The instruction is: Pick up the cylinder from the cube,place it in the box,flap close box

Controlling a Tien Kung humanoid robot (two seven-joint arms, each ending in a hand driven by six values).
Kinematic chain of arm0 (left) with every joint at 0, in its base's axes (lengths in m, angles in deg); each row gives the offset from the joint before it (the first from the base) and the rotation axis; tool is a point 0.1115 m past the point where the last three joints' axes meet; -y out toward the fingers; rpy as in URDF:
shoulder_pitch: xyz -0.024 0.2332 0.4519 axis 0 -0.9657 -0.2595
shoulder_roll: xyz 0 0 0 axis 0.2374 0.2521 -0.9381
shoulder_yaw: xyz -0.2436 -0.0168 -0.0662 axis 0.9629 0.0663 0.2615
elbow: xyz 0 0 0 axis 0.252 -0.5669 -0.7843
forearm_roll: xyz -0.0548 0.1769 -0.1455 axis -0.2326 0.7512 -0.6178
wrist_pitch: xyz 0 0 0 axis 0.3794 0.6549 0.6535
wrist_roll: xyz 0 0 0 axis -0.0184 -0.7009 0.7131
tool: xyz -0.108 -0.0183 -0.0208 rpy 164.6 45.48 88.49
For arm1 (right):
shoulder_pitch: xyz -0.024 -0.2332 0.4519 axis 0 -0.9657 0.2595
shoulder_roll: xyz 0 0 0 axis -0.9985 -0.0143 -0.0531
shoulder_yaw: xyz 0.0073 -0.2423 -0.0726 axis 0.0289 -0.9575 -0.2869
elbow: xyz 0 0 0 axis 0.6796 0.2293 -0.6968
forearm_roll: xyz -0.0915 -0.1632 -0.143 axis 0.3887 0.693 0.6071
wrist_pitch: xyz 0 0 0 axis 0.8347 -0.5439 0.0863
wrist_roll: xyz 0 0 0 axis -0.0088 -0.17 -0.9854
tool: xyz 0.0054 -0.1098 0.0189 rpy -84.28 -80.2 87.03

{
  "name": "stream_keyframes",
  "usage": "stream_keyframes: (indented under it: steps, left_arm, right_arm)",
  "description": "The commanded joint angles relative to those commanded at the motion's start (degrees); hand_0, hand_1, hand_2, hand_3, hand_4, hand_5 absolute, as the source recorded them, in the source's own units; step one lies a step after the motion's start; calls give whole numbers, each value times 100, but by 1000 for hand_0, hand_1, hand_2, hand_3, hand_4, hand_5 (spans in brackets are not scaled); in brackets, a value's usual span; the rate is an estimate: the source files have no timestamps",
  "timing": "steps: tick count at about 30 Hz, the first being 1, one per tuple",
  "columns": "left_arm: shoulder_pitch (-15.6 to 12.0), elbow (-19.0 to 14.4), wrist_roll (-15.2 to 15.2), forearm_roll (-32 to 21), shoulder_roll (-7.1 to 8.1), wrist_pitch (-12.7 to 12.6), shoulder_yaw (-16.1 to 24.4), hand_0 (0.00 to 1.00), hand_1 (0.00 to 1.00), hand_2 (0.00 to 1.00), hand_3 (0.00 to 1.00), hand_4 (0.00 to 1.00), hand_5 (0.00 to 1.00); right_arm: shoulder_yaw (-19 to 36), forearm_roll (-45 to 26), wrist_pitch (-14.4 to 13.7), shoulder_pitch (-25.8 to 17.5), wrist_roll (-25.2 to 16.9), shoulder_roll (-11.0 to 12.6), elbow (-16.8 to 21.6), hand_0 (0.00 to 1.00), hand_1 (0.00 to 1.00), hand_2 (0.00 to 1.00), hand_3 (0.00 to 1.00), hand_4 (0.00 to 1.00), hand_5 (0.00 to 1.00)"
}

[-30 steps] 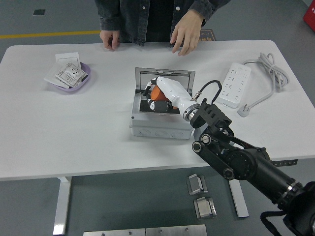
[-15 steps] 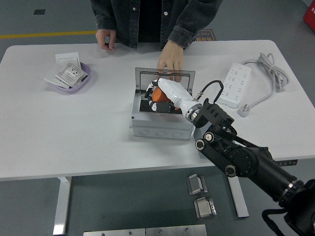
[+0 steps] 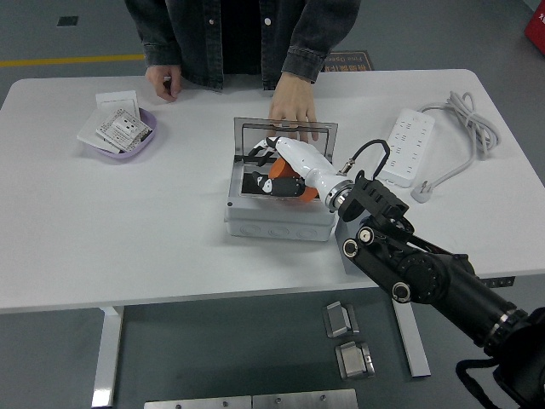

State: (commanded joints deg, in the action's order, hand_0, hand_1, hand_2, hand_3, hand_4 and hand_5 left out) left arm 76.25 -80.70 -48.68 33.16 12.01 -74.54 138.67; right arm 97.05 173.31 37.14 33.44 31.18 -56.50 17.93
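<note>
White counter (image 3: pixel 128 221). Grey box (image 3: pixel 277 217), lid open, at counter centre. Right robot hand (image 3: pixel 285 166) inside box, releasing orange cylinder (image 3: pixel 274 184). Person's hand (image 3: pixel 292 109) resting on box's far lid edge.

Orange cylinder (image 3: pixel 279 187) lies inside the open grey box (image 3: pixel 277 220); lid raised.

High head view, facing down over table (image 3: pixel 128 221)
</note>
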Motion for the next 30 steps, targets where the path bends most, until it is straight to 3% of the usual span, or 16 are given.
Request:
stream_keyframes:
  steps: [1,6,7,16,24,30]
  left_arm:
    - [2,0,0,4,-1,3,0,638,617,586,606,678,285]
    - [2,0,7,7,-4,42,-22,638,617,586,606,678,285]
    - [1,0,10,6,-5,52,-26,639,617,585,606,677,282]
    - [8,0,41,-9,-21,158,-70,638,617,582,604,677,280]
    - [-17,0,17,20,-37,194,-63,639,617,582,605,677,277]
    - [-10,0,16,29,-34,203,-62,639,617,576,603,676,277]
  right_arm:
    - [0,13,2,6,-14,8,-11,311,406,594,739,897,364]
    - [10,92,19,26,-60,55,-63,311,406,594,739,897,364]
    - [12,103,20,27,-65,62,-69,322,409,594,739,949,376]
    - [38,185,40,14,-88,82,-79,333,409,594,740,968,371]
    - [271,214,159,-117,-18,142,331,337,404,587,740,973,373]
    - [383,181,210,-124,-50,188,411,346,398,577,738,979,382]
